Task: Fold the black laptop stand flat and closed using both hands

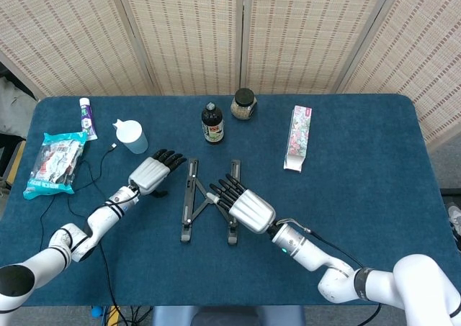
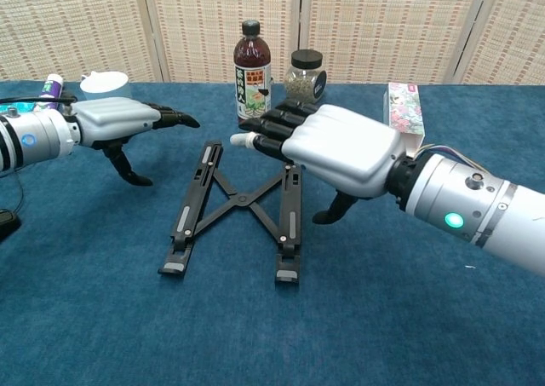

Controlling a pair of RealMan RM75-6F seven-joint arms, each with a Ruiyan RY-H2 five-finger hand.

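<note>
The black laptop stand [image 1: 193, 200] [image 2: 200, 207] lies spread on the blue table, two long bars joined by crossed links in an X. My left hand [image 1: 153, 171] [image 2: 123, 120] hovers just left of the left bar, fingers stretched toward it and thumb hanging down, holding nothing. My right hand [image 1: 243, 203] [image 2: 336, 147] hangs over the right bar, fingers extended over its upper part and thumb pointing down beside it. Whether it touches the bar I cannot tell.
Behind the stand are a dark bottle [image 1: 212, 124] [image 2: 251, 71] and a lidded jar [image 1: 244, 104] [image 2: 305, 77]. A flowered carton [image 1: 299, 137] [image 2: 405, 109] lies at right. A cup [image 1: 132, 136], a tube [image 1: 87, 117], a snack bag [image 1: 56, 163] and a cable [image 1: 94, 169] sit at left.
</note>
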